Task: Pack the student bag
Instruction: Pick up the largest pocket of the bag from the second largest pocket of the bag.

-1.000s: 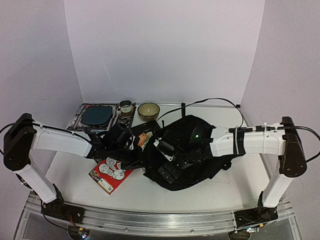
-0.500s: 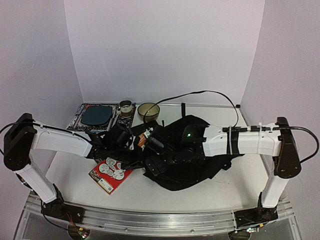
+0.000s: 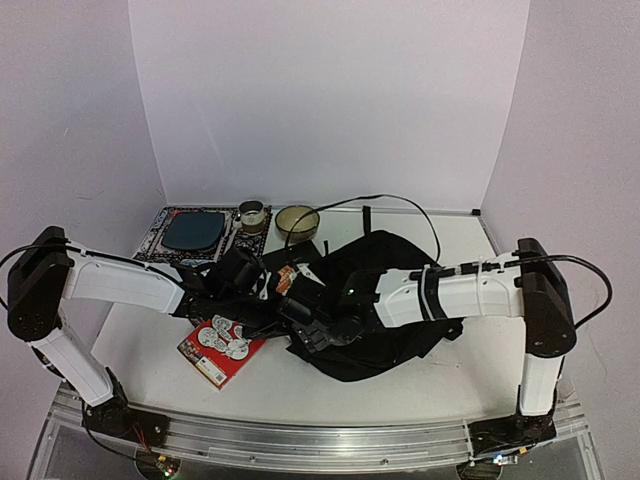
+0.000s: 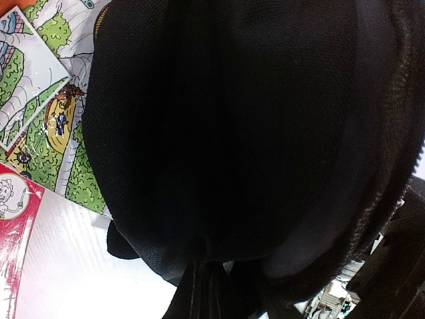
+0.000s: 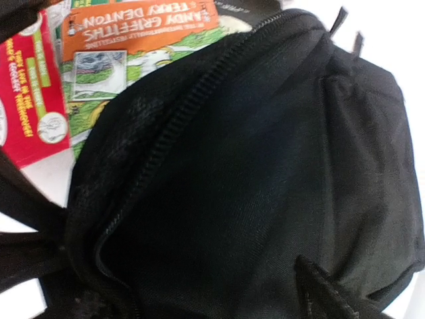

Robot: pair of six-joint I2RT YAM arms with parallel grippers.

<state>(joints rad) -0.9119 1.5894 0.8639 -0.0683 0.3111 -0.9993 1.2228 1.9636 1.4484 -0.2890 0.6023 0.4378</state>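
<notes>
The student bag (image 3: 385, 300), a soft black backpack, lies in the middle of the table. Its fabric fills the left wrist view (image 4: 226, 133) and its zip edge (image 5: 153, 153) crosses the right wrist view. My left gripper (image 3: 262, 283) is shut on a gathered fold of the bag's left edge (image 4: 209, 269). The right gripper (image 3: 305, 318) hangs open just over the bag's left part, with one fingertip (image 5: 317, 289) above the fabric. An orange and green picture book (image 5: 143, 33) lies partly under the bag's edge. A red book (image 3: 222, 348) lies beside it.
A patterned mat with a dark blue tray (image 3: 193, 231), a small jar (image 3: 252, 214) and a bowl (image 3: 297, 222) stand along the back left. A black cable (image 3: 385, 200) loops over the back of the table. Walls close in on both sides.
My right arm has swung left across the bag, bringing its gripper close to the left gripper and the picture book. The left arm has stayed put with its hold.
</notes>
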